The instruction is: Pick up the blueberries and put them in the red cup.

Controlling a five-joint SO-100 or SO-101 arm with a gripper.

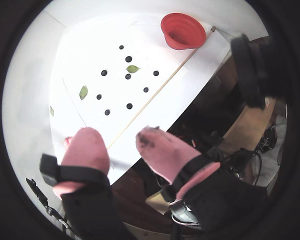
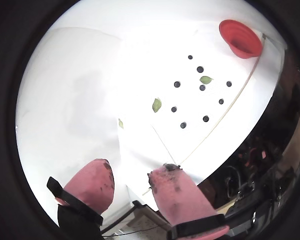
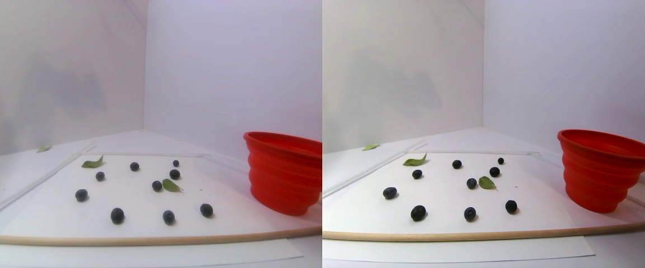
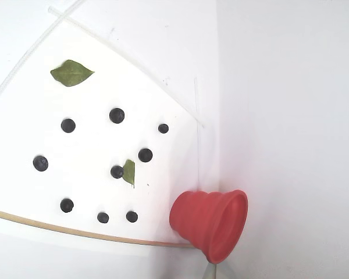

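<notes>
In a wrist view the gripper fills the lower frame, its pink fingers spread wide with nothing between them; the blueberries dot the white sheet at centre, the red cup upper right.

In the other wrist view the jaws gape equally, berries right of centre.

The stereo pair shows berries mid-frame beside a green leaf.

The fixed view puts the cup lower right. Round berries may roll from a pinch, or a leaf gets grabbed.
</notes>
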